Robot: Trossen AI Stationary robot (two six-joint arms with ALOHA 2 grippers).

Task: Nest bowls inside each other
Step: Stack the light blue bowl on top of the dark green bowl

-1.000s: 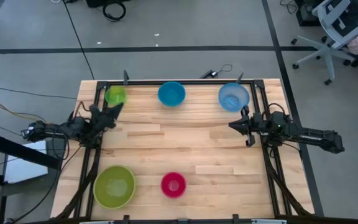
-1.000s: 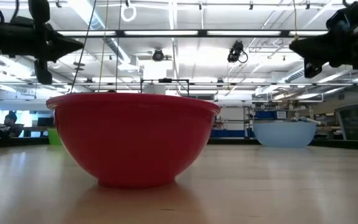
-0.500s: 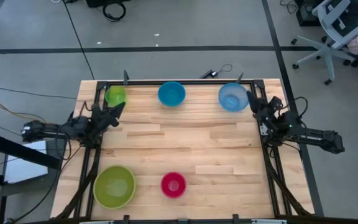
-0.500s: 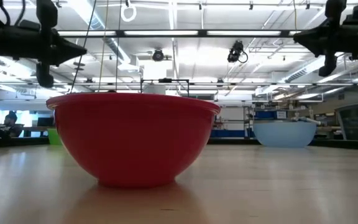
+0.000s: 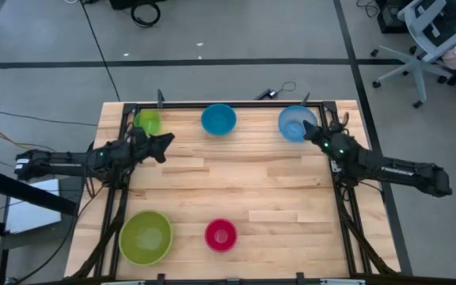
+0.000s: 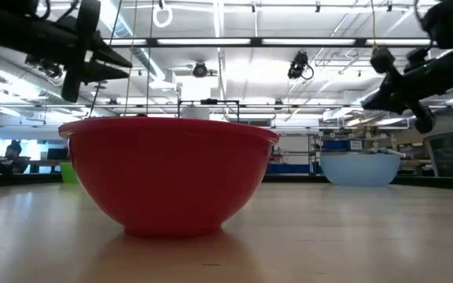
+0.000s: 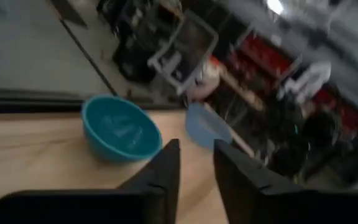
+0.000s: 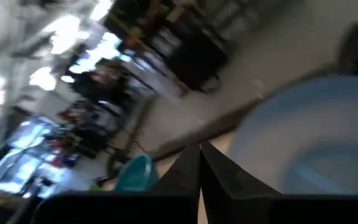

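Five bowls stand on their bases on the wooden table. Along the far edge are a small lime-green bowl (image 5: 146, 121), a bright blue bowl (image 5: 218, 119) and a light blue bowl (image 5: 294, 123). Near the front edge are a large lime-green bowl (image 5: 146, 237) and a pink-red bowl (image 5: 221, 235). My left gripper (image 5: 165, 143) hangs open above the table, just right of the small lime-green bowl and pointing toward the bright blue bowl (image 7: 120, 129). My right gripper (image 5: 310, 134) is shut in the air at the near right rim of the light blue bowl (image 8: 309, 143).
A black frame rail (image 5: 228, 104) runs along the table's far edge, and others run down both sides. The middle of the table (image 5: 236, 178) is bare wood. An office chair (image 5: 426, 39) stands on the floor beyond the far right corner.
My left gripper has moved toward the table's right past the small lime-green bowl, and opened. My right gripper has swung from pointing left over the table toward the far edge, up to the light blue bowl, rolling as it went. No bowl has moved.
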